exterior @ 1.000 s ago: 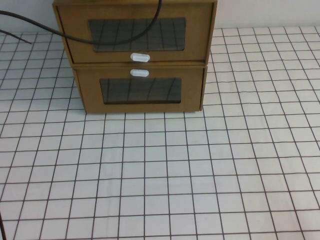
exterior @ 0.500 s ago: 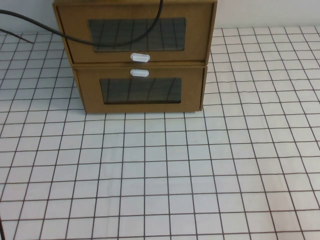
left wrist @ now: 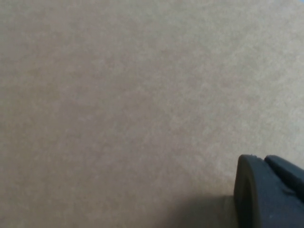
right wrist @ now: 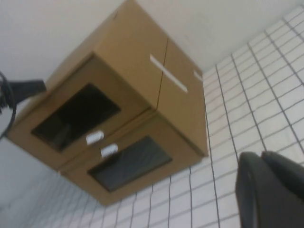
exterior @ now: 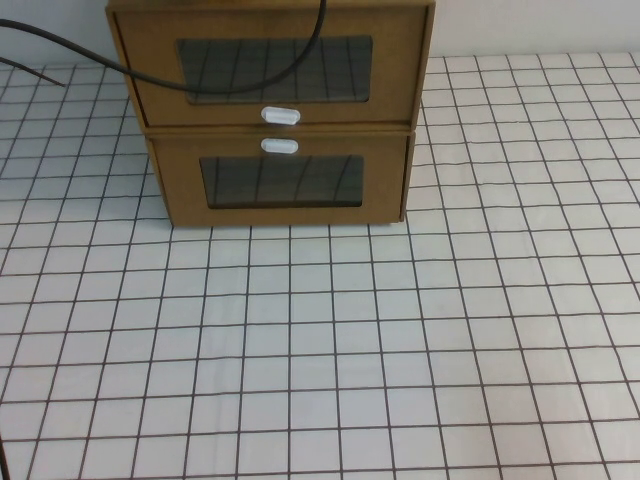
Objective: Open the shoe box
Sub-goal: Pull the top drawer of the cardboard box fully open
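My left end effector (left wrist: 269, 194) is close to the shoe box (exterior: 280, 185); I cannot tell its width. My right end effector (right wrist: 270, 190), closed, hangs right of it.

The table (exterior: 400, 330) fills nearly the whole high view. It is covered by a white sheet ruled with thin dark lines into a regular grid of squares, and the lines waver slightly in places. Behind the table's far edge rises a plain, pale wall (exterior: 530, 25). The light is soft and even across the surface.
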